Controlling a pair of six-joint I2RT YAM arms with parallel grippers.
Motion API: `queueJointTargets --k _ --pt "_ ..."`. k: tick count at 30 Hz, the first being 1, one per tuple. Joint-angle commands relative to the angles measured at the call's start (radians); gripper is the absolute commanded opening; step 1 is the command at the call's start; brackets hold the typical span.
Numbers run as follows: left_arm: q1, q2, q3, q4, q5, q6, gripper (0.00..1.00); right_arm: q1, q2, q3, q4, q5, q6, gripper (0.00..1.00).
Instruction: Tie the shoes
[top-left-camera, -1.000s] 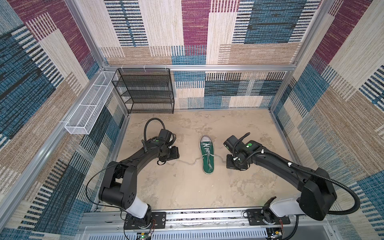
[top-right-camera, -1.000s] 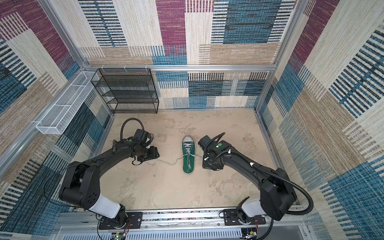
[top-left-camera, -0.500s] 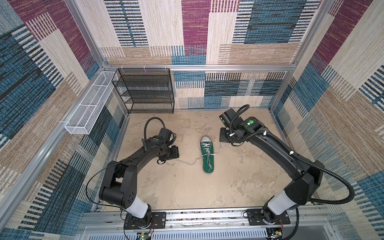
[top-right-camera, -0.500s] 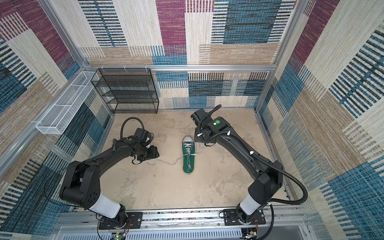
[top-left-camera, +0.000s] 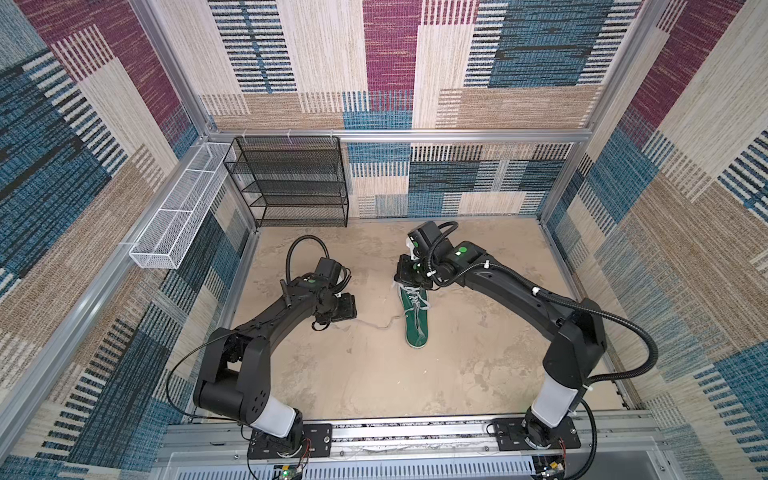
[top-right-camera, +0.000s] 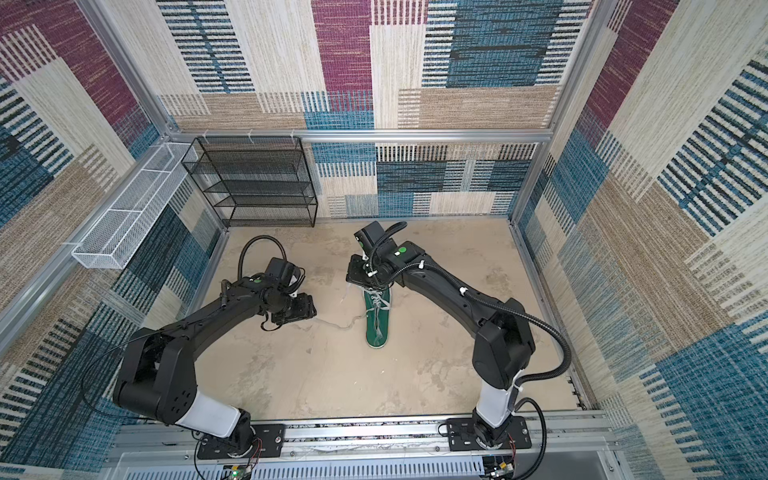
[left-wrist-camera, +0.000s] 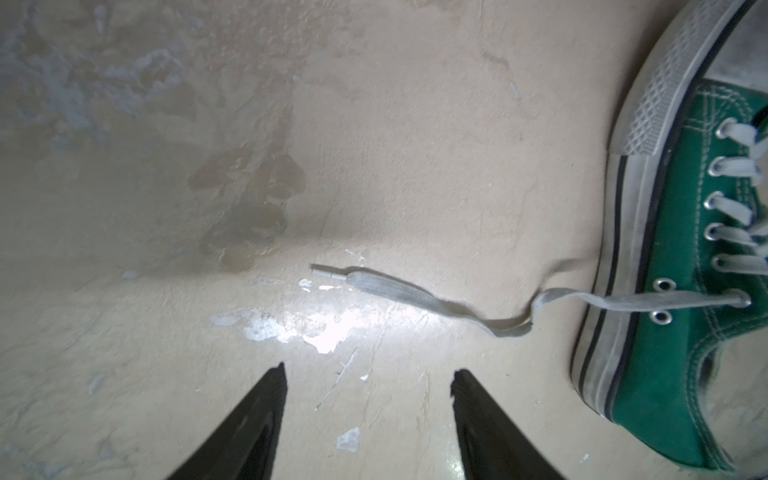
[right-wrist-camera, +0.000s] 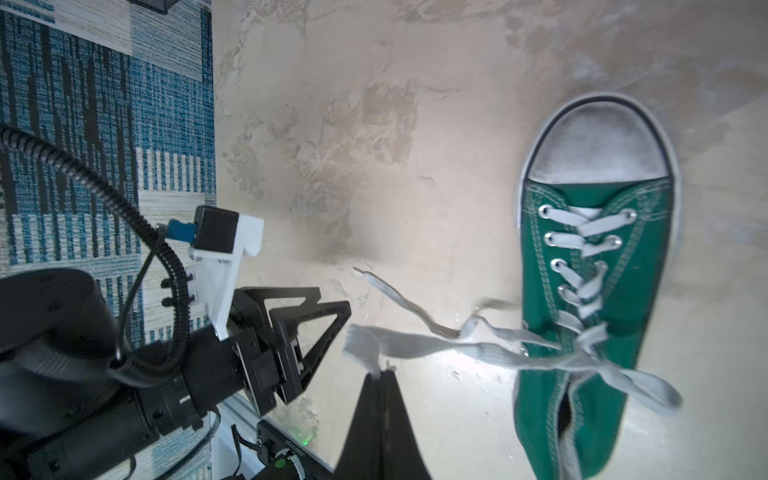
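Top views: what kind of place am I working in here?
Probably a staged robot test cell dressed as a home entryway: an aluminium frame holding carpet-patterned wall panels, a black mesh shoe rack, and a green sneaker on the beige floor.

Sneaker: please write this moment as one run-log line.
right gripper: shut on lace end | left gripper: open | other lace: on floor | sneaker: no bow

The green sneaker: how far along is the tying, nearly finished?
Barely begun. Done: nothing, no bow shows on the sneaker. In hand: the right gripper is shut on one lace end, pulled off to the shoe's side. The left gripper hangs open near the other lace, lying loose on the floor. Left: grasp it, cross, loop, tighten.
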Motion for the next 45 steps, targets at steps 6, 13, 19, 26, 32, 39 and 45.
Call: queueJointTargets --k 6,13,19,26,32,39,45 --pt "0.001 -0.055 -0.053 -0.019 -0.005 0.009 0.67 0.015 0.112 -0.061 0.245 -0.02 0.12 0.1" --pt "0.0 -0.074 -0.073 -0.016 0.009 -0.006 0.67 0.009 0.25 0.079 0.241 -0.065 0.044 0.52" --pt "0.0 -0.073 -0.077 -0.016 0.017 -0.012 0.67 0.013 0.274 0.233 0.006 0.12 -0.198 0.51" --pt "0.0 -0.054 -0.069 -0.014 0.03 -0.007 0.67 0.016 0.062 0.017 -0.129 0.212 -0.564 0.46" --pt "-0.001 -0.013 -0.056 0.03 0.075 -0.022 0.66 0.04 -0.047 -0.126 -0.145 0.257 -0.653 0.38" --pt "-0.051 0.185 0.225 0.003 0.055 0.102 0.52 -0.028 -0.169 -0.216 -0.105 0.253 -0.554 0.37" --pt "-0.136 0.427 0.495 -0.09 0.003 0.185 0.46 -0.066 -0.244 -0.306 -0.074 0.232 -0.524 0.37"
